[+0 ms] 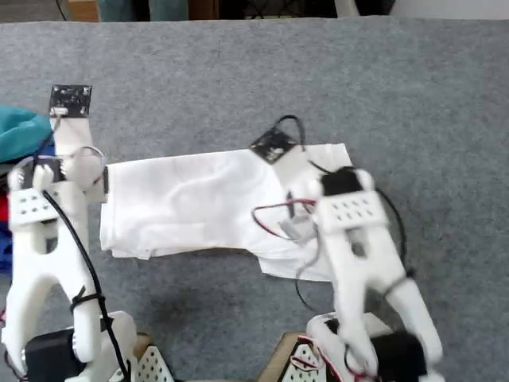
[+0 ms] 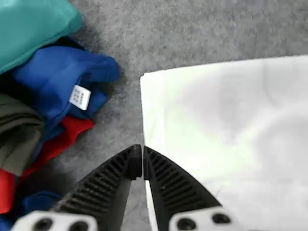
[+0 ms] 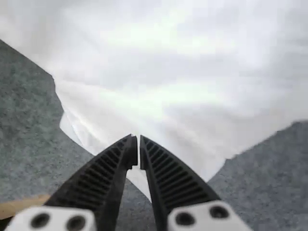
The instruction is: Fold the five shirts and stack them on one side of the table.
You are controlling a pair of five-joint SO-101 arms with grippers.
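A: Item one, and its location?
B: One white cotton shirt (image 1: 191,203), partly folded into a long band, flat across the middle of the grey felt-covered bench (image 1: 413,87). Just beside its left end is an unfolded heap: teal shirt (image 2: 33,24), blue shirt (image 2: 62,77), red shirt (image 2: 60,142), olive shirt (image 2: 17,127).
A: Grippers?
B: The left gripper (image 2: 138,163) has its jaws together, tip at the shirt's left edge, no cloth visibly between them. The right gripper (image 3: 138,149) has its jaws together above the shirt's near right part, likewise holding nothing I can make out.
A: Risks?
B: Judged, not seen. Closed jaws dragged over the cloth could rumple the layers and undo the fold; the near right corner juts out unevenly. A pinch taking only the top layer would pull the band apart. The heap lies close, so a sweep by the left arm (image 1: 48,239) might snag the blue shirt.
A: Pose?
B: The left arm extends forward beside the shirt's end, wrist pitched down. The right arm (image 1: 362,247) leans in over the right portion, gripper pointing down at the cloth
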